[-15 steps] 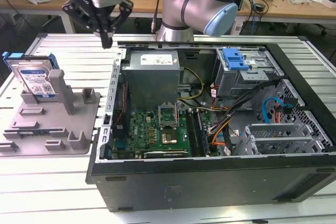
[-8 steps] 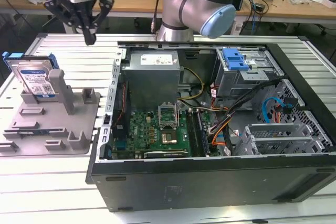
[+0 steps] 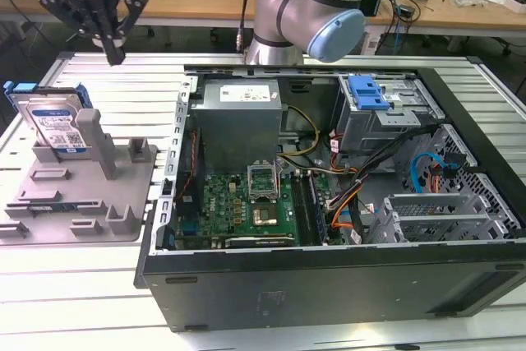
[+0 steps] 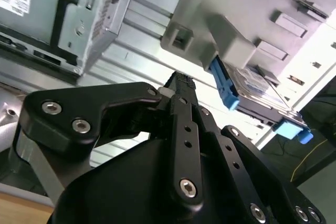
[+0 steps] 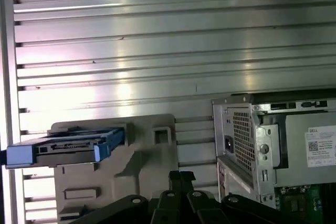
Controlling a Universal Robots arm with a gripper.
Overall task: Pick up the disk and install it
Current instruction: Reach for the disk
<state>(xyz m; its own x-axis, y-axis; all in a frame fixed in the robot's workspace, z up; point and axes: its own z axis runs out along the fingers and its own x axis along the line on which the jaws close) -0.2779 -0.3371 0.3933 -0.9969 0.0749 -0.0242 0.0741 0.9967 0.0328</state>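
The disk (image 3: 57, 125) is a silver drive with a white-and-blue label in a blue carrier. It stands on edge in the grey fixture tray (image 3: 82, 203) at the exterior view's left. Both wrist views show it too: the disk (image 4: 255, 85) edge-on against a tray post, and the disk (image 5: 68, 148) as a flat blue-framed slab. My gripper (image 3: 115, 51) hangs in the air above the table, higher than the disk and off to its right in the exterior view. Its black fingers (image 4: 181, 85) are pressed together with nothing between them, so the gripper (image 5: 181, 177) is shut and empty.
An open computer case (image 3: 329, 162) lies on the slatted aluminium table (image 3: 99, 88), to the tray's right in the exterior view. Inside are a motherboard, a power supply (image 3: 238, 117), cables and a drive cage with a blue latch (image 3: 366, 92). The arm's base (image 3: 304, 14) stands behind the case.
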